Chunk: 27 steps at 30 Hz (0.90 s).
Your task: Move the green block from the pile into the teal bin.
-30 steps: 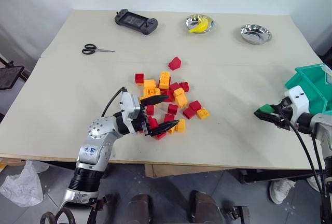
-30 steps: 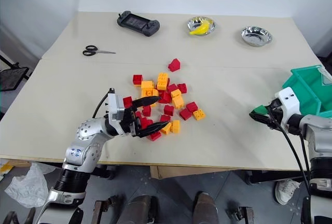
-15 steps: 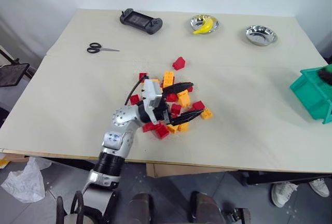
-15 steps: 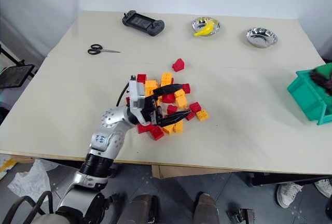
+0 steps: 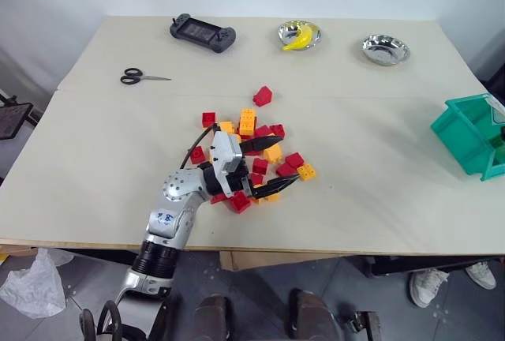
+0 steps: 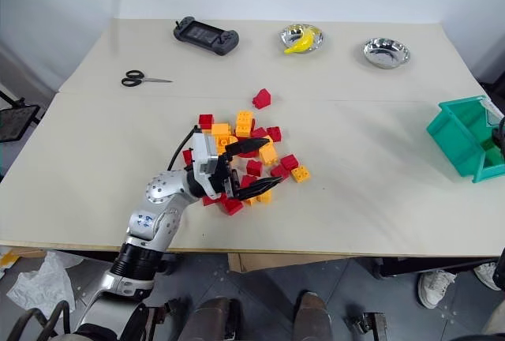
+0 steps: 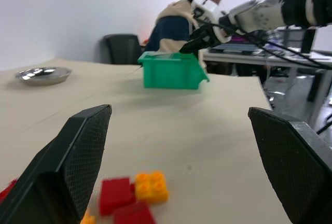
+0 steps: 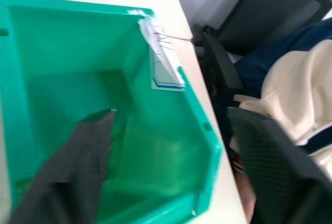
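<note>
At the near middle of the table (image 5: 379, 175), my left fingers (image 5: 286, 158) hang low over the near side of the pile (image 5: 249, 122), spread wide and holding nothing, pointing to the right. The red and orange-yellow bricks lie loose around and under them.

Far off to the right, at the table's edge, sits the teal bin (image 5: 465, 132). My right fingers (image 8: 170, 114) are over its open top, the 2 of them well apart with nothing gripped between them.

I cannot tell where the green block is: nothing stands out against the bin's green inside, and there is no green brick in the pile.

Along the far side of the table lie scissors (image 5: 144, 78), a black game controller (image 5: 203, 33), a steel bowl with a banana (image 5: 300, 35) and an empty steel bowl (image 5: 385, 49).
</note>
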Each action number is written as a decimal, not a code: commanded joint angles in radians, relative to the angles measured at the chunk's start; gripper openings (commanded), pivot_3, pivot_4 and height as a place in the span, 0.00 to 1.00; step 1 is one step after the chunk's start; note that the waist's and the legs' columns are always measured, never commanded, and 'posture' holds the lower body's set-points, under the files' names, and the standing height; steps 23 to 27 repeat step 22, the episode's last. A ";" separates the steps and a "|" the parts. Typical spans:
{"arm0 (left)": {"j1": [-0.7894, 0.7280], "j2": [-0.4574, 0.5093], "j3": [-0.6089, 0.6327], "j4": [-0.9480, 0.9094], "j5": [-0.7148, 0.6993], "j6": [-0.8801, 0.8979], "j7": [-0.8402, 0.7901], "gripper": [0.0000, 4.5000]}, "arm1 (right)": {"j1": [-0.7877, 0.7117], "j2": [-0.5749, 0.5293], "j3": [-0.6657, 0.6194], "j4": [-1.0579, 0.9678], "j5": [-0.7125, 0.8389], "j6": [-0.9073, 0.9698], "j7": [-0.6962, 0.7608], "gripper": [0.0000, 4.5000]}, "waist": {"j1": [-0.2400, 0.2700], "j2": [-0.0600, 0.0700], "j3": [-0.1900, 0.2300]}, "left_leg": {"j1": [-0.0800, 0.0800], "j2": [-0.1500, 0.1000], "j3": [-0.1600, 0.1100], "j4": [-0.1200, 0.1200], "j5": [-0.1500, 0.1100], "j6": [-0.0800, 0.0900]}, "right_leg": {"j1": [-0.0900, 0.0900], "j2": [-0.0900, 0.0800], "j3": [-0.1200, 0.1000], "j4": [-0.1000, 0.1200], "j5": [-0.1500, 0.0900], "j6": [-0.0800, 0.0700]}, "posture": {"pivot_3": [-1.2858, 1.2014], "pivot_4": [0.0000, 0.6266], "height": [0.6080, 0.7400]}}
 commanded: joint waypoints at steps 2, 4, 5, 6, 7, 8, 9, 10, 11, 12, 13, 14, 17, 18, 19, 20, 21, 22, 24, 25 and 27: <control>0.049 0.036 0.032 -0.079 -0.006 0.001 0.016 1.00 | -0.018 -0.012 -0.025 -0.022 0.033 -0.075 0.073 0.99 | 0.001 0.000 0.000 | 0.000 0.000 0.000 0.000 0.000 0.000 | 0.000 0.000 0.000 0.000 0.000 0.000 | 0.52 0.24 1.00; 0.067 0.052 0.040 -0.091 -0.003 -0.002 0.020 1.00 | -0.016 -0.012 -0.026 -0.030 0.041 -0.102 0.106 0.99 | -0.001 0.000 0.000 | 0.000 0.000 0.000 0.000 0.000 0.000 | 0.000 0.000 0.000 0.000 0.000 0.000 | 0.52 0.24 1.00; 0.079 0.066 0.051 -0.098 0.000 -0.006 0.024 1.00 | -0.016 0.000 -0.037 -0.053 0.072 -0.122 0.192 0.99 | -0.001 0.000 0.000 | 0.000 0.000 0.000 0.000 0.000 0.000 | 0.000 0.000 0.000 0.000 0.000 0.000 | 0.52 0.24 1.00; 0.092 0.086 0.067 -0.103 0.007 -0.015 0.028 1.00 | -0.005 0.019 -0.047 -0.095 0.114 -0.147 0.315 0.99 | -0.001 0.000 0.000 | 0.000 0.000 0.000 0.000 0.000 0.000 | 0.000 0.000 0.000 0.000 0.000 0.000 | 0.52 0.24 1.00; 0.101 0.101 0.077 -0.106 0.012 -0.021 0.032 1.00 | 0.004 0.032 -0.055 -0.125 0.145 -0.166 0.404 0.99 | -0.005 0.000 0.000 | 0.000 0.000 0.000 0.000 0.000 0.000 | 0.000 0.000 0.000 0.000 0.000 0.000 | 0.52 0.24 1.00; 0.117 0.129 0.104 -0.108 0.012 -0.034 0.029 1.00 | 0.048 0.056 -0.050 -0.207 0.187 -0.160 0.526 0.99 | -0.007 0.000 0.000 | 0.001 0.000 0.000 0.000 0.000 0.000 | 0.000 0.000 0.000 0.000 0.000 0.000 | 0.52 0.24 1.00; 0.126 0.147 0.121 -0.107 0.010 -0.042 0.026 1.00 | 0.082 0.072 -0.045 -0.264 0.212 -0.150 0.596 0.99 | -0.010 0.000 0.000 | 0.001 0.000 0.000 0.000 0.000 0.000 | 0.000 0.000 0.000 0.000 0.000 0.000 | 0.52 0.24 1.00; 0.138 0.169 0.140 -0.110 0.005 -0.045 0.023 1.00 | 0.138 0.089 -0.038 -0.343 0.237 -0.135 0.652 0.99 | -0.011 0.000 0.000 | 0.002 0.001 0.000 -0.001 0.000 0.000 | 0.001 0.001 0.000 0.001 0.000 0.000 | 0.52 0.24 1.00; 0.149 0.191 0.157 -0.112 0.005 -0.048 0.022 1.00 | 0.206 0.103 -0.028 -0.432 0.262 -0.122 0.712 0.99 | -0.009 0.000 0.000 | 0.002 0.001 0.000 -0.001 0.000 0.000 | 0.001 0.001 0.000 0.001 0.000 0.000 | 0.52 0.24 1.00; 0.158 0.213 0.169 -0.111 0.008 -0.048 0.020 1.00 | 0.276 0.118 -0.023 -0.522 0.286 -0.120 0.751 0.99 | -0.003 0.000 0.000 | 0.002 0.001 0.000 -0.001 0.000 0.000 | 0.001 0.001 0.000 0.001 0.000 0.000 | 0.52 0.24 1.00; 0.169 0.234 0.181 -0.114 0.010 -0.046 0.022 1.00 | 0.352 0.136 -0.025 -0.622 0.317 -0.099 0.777 0.99 | 0.004 0.000 0.000 | 0.002 0.001 -0.001 -0.001 0.000 0.000 | 0.001 0.001 -0.001 0.000 0.000 0.000 | 0.52 0.24 1.00; 0.187 0.257 0.200 -0.120 0.015 -0.048 0.027 1.00 | 0.451 0.159 -0.026 -0.754 0.357 -0.076 0.800 0.99 | 0.008 0.000 0.000 | 0.001 0.001 -0.001 0.000 0.000 0.000 | 0.001 0.001 -0.001 0.000 0.000 0.000 | 0.52 0.24 1.00; 0.234 0.302 0.242 -0.137 0.018 -0.053 0.038 1.00 | 0.650 0.230 -0.039 -0.992 0.430 -0.074 0.810 0.99 | 0.024 0.000 0.000 | 0.001 0.001 -0.002 0.001 0.000 0.000 | 0.001 0.000 -0.001 0.001 0.000 0.000 | 0.52 0.24 1.00; 0.256 0.312 0.256 -0.146 0.010 -0.047 0.039 1.00 | 0.685 0.252 -0.040 -1.027 0.420 -0.116 0.792 0.99 | 0.025 0.000 0.000 | 0.001 0.001 -0.002 0.001 0.000 0.000 | 0.001 0.000 -0.001 0.001 0.000 0.000 | 0.52 0.24 1.00; 0.274 0.320 0.269 -0.149 0.007 -0.046 0.043 1.00 | 0.706 0.276 -0.040 -1.054 0.414 -0.129 0.761 0.99 | 0.025 0.000 0.000 | 0.001 0.001 -0.001 0.001 0.000 0.000 | 0.001 0.000 -0.001 0.001 0.000 0.000 | 0.52 0.24 1.00; 0.286 0.324 0.278 -0.151 0.006 -0.045 0.046 1.00 | 0.720 0.293 -0.041 -1.075 0.408 -0.133 0.736 0.99 | 0.025 0.000 0.000 | 0.001 0.001 -0.001 0.002 0.000 0.000 | 0.001 0.000 0.000 0.001 0.000 0.000 | 0.52 0.24 1.00; 0.318 0.335 0.291 -0.163 0.015 -0.046 0.052 1.00 | 0.743 0.322 -0.039 -1.079 0.397 -0.167 0.715 0.99 | 0.024 0.000 0.000 | 0.001 0.001 -0.001 0.004 0.000 0.000 | 0.001 0.000 0.000 0.002 0.001 0.000 | 0.52 0.24 1.00; 0.345 0.344 0.302 -0.171 0.017 -0.050 0.050 1.00 | 0.762 0.342 -0.035 -1.079 0.388 -0.189 0.699 0.99 | 0.024 0.000 0.000 | 0.001 0.001 -0.001 0.005 0.000 0.000 | 0.001 0.000 0.000 0.002 0.001 0.000 | 0.52 0.24 1.00; 0.345 0.344 0.302 -0.171 0.017 -0.050 0.050 1.00 | 0.762 0.342 -0.035 -1.079 0.388 -0.189 0.699 0.99 | 0.024 0.000 0.000 | 0.001 0.001 -0.001 0.005 0.000 0.000 | 0.001 0.000 0.000 0.002 0.001 0.000 | 0.52 0.24 1.00; 0.345 0.344 0.302 -0.171 0.017 -0.050 0.050 1.00 | 0.762 0.342 -0.035 -1.079 0.388 -0.189 0.699 0.99 | 0.024 0.000 0.000 | 0.001 0.001 -0.001 0.005 0.000 0.000 | 0.001 0.000 0.000 0.002 0.001 0.000 | 0.52 0.24 1.00; 0.345 0.344 0.302 -0.171 0.017 -0.050 0.050 1.00 | 0.762 0.342 -0.035 -1.079 0.388 -0.189 0.699 0.99 | 0.024 0.000 0.000 | 0.001 0.001 -0.001 0.005 0.000 0.000 | 0.001 0.000 0.000 0.002 0.001 0.000 | 0.52 0.24 1.00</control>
